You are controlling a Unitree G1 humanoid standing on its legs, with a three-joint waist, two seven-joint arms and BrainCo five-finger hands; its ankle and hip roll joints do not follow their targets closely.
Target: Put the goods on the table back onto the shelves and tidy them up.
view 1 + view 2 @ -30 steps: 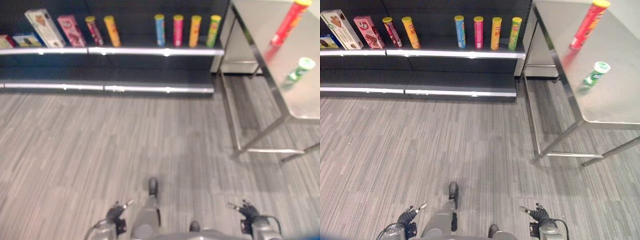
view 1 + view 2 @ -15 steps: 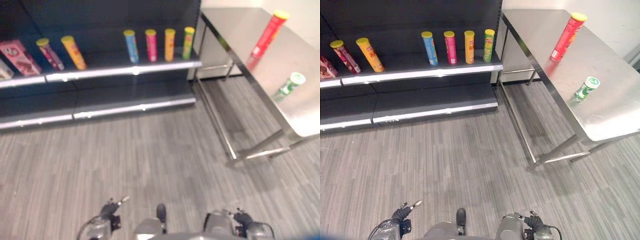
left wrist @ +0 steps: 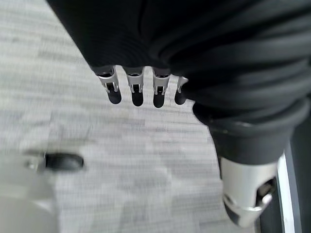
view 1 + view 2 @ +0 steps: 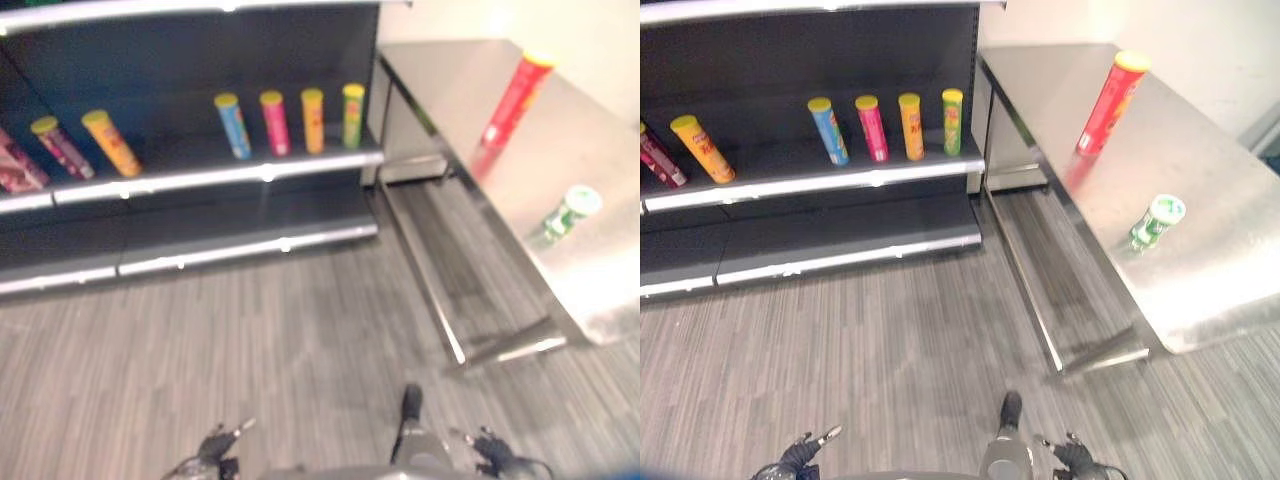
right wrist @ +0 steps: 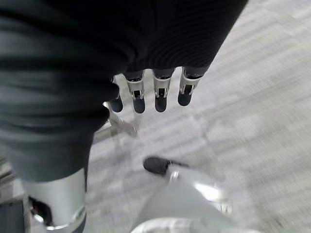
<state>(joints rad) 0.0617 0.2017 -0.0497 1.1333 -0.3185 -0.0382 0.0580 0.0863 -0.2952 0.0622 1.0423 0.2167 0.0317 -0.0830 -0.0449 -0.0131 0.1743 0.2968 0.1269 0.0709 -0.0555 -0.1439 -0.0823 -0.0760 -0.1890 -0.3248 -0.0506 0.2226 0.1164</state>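
A tall red tube [image 4: 1103, 90] stands upright at the far end of the steel table [image 4: 1210, 290] on the right. A short green can [image 4: 1155, 222] stands nearer on the same tabletop. My left hand [image 4: 800, 455] hangs low at the bottom edge, far from the table, and in the left wrist view its fingers [image 3: 136, 90] hang straight over the floor, holding nothing. My right hand [image 4: 1075, 455] is also low at the bottom edge; in the right wrist view its fingers [image 5: 160, 92] are straight and empty.
A dark shelf unit [image 4: 840, 180] spans the back left. On its upper ledge stand blue [image 4: 827, 131], pink [image 4: 872, 128], orange [image 4: 910, 126] and green [image 4: 952, 122] tubes, with a yellow tube [image 4: 702, 148] further left. The lower ledge [image 4: 840, 235] is bare. Grey plank floor [image 4: 890, 350] lies between.
The whole view has swung right and closer: the shelf's boxes have slid out at the left and the table shows more fully. Both hands stay low and empty.
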